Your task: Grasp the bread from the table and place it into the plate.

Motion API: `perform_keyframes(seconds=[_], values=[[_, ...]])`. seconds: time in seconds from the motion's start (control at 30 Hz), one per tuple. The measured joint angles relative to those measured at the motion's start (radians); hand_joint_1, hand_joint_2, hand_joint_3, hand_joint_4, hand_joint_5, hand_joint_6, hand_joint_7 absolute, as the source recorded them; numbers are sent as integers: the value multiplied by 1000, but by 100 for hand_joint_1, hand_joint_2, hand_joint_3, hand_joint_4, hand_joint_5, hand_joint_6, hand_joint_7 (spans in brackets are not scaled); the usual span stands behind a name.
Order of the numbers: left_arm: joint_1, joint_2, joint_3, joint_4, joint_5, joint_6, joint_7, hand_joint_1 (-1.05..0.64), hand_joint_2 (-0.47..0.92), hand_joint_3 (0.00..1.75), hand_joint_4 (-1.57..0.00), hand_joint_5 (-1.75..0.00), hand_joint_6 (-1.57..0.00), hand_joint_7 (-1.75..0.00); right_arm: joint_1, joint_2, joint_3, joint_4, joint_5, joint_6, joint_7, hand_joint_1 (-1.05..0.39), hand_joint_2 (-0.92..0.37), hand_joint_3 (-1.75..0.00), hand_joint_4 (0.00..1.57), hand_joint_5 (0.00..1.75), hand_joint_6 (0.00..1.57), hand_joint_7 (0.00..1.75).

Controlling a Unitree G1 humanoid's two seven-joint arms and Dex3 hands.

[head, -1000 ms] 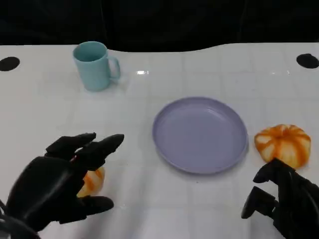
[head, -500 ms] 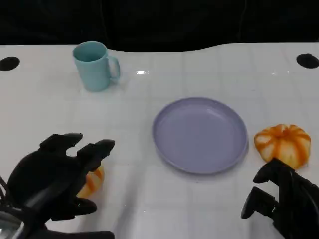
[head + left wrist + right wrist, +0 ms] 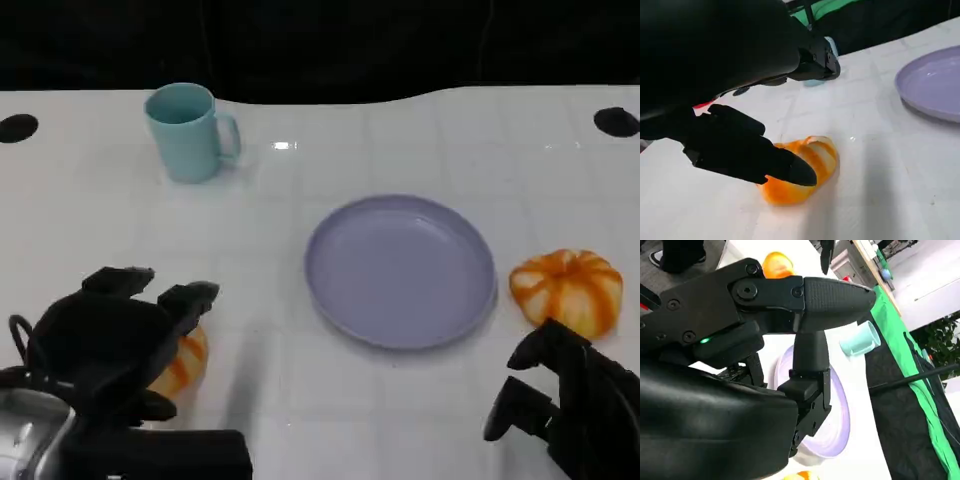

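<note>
Two orange-and-white breads lie on the white table. The small bread (image 3: 187, 360) (image 3: 807, 167) sits at the near left, partly hidden under my left hand (image 3: 110, 345). That hand hovers over it with fingers apart, and one fingertip (image 3: 792, 172) is above the bread's top without closing round it. The larger bread (image 3: 568, 290) rests right of the lilac plate (image 3: 400, 270), just beyond my right hand (image 3: 565, 400), which holds nothing, its fingers apart. The plate (image 3: 835, 415) holds nothing. The wrist view also catches the small bread (image 3: 777, 265) across the table.
A light blue mug (image 3: 190, 130) (image 3: 862, 340) stands at the far left, well clear of both hands. Black round holes (image 3: 617, 122) mark the far corners of the table. Bare white surface lies between the small bread and the plate.
My left hand has drawn back toward the near edge and lowered over the small bread, its fingers opening slightly wider. The right hand, plate and both breads stay put.
</note>
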Motion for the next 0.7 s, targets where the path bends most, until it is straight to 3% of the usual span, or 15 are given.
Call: perform_keyframes(seconds=[0.7], values=[[-150,25,-99,314,-31,23,50,-49,82,0,-4,-14,-12,0,8,-4,-1,-7,0,0,16,-48,-92,-49,67,175,48,170]])
